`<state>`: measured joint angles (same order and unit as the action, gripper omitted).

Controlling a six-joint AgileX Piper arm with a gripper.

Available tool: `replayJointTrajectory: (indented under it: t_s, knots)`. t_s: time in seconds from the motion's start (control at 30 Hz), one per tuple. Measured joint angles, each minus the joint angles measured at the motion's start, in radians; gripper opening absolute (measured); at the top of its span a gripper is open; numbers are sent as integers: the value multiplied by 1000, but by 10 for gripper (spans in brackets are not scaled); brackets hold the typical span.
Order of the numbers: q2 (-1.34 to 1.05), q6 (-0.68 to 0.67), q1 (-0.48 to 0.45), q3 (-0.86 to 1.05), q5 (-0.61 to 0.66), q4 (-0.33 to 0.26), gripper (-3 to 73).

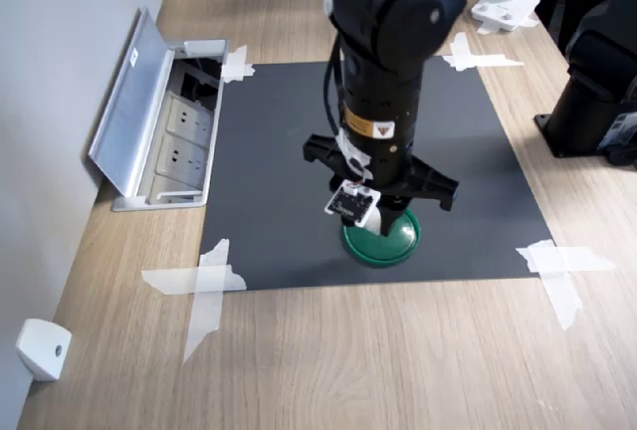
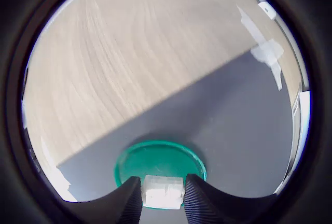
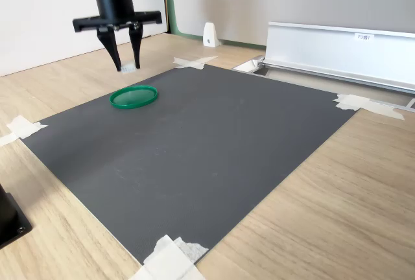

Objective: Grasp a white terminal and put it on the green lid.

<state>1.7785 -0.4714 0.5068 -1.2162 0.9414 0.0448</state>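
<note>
The fingers (image 2: pixel 134 199) pinch the white terminal (image 2: pixel 163 191) between them (narrow gap, firm hold), carrying it above the green lid (image 2: pixel 158 161) directly below, likely for release.

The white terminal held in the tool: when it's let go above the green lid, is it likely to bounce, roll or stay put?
The white terminal looks blocky with flat faces, so it should not roll. It seems small and light, so it might bounce or skid on the glossy green lid. The lid's raised rim would probably stop it. The tool holds it above the lid, so a lower release seems safer.
</note>
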Motion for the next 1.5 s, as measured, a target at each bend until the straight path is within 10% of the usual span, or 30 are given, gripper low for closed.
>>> replayJointTrajectory:
  t_s: [0.7, 1.13, 1.3, 1.5]
  knots:
    - [1, -2, 0, 80, -80, 8, 313]
    - [-54, 3, 0, 84, -92, 14, 611]
    - [-230, 45, 0, 87, -137, 13, 549]
    - [-448, 142, -1, 89, -141, 12, 243]
